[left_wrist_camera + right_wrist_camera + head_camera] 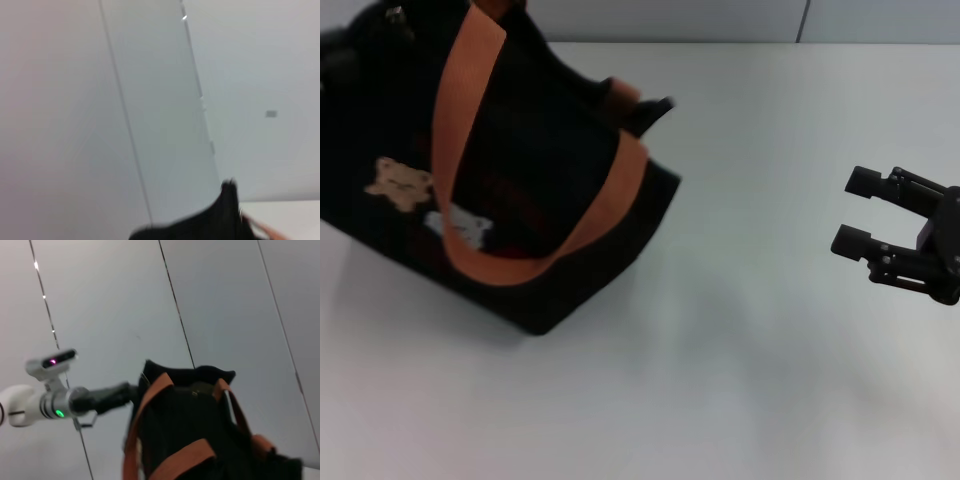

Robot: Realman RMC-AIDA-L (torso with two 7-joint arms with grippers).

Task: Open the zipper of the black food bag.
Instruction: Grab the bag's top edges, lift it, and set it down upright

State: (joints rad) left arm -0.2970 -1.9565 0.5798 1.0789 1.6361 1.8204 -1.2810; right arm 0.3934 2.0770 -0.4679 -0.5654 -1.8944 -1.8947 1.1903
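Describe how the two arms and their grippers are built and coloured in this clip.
The right gripper is matte black, with two stubby square-tipped fingers on a black linkage frame. The left arm, seen from the right wrist view, is glossy white with a silver ring, green and purple indicator lights, and a black forward section.

I see the black food bag (535,150) with orange-brown strap handles (460,130), a tan bear patch (400,183), a white patch (460,226) and a dim red label (515,192) on its side. The right gripper (852,211) is black. The table (740,380) is plain white, and the wall panels (115,305) are pale grey with dark seams.
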